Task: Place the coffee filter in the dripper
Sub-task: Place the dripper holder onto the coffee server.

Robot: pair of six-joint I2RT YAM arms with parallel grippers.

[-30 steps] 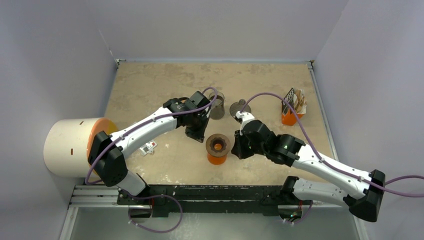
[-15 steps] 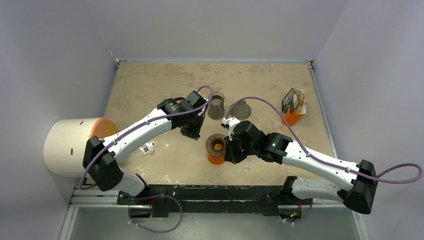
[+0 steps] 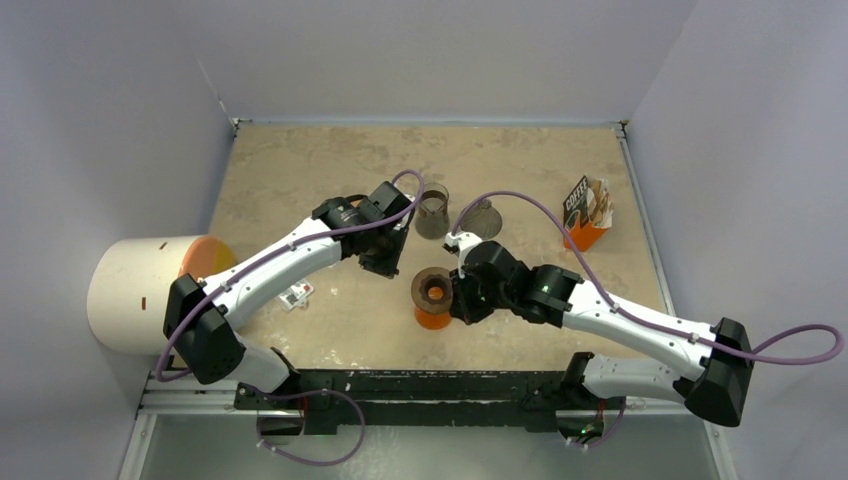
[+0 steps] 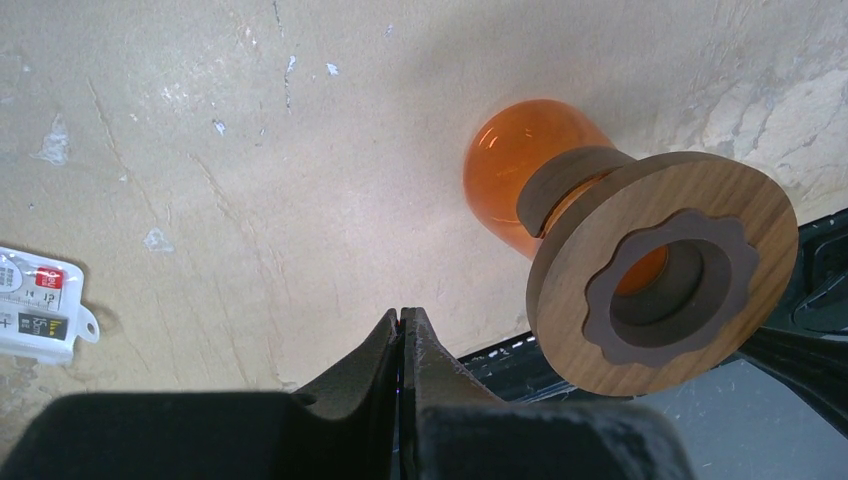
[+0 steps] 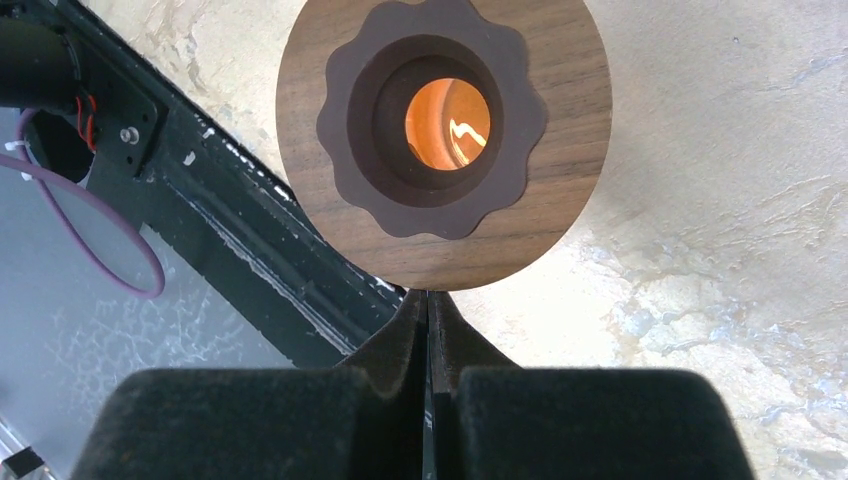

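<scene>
The coffee filter [image 3: 601, 203] shows only as tan paper poking from the black-and-orange packet [image 3: 576, 222] at the far right. The dripper [image 3: 483, 221], further left, is small, grey and partly crossed by the right arm's cable [image 3: 530, 201], so its ribs cannot be made out. Since a second ago the right gripper [image 5: 428, 298] has slid left to just beside the orange vessel [image 4: 510, 170], and the left gripper [image 4: 402, 318] has drawn slightly left; both have their jaws pressed together on nothing.
</scene>
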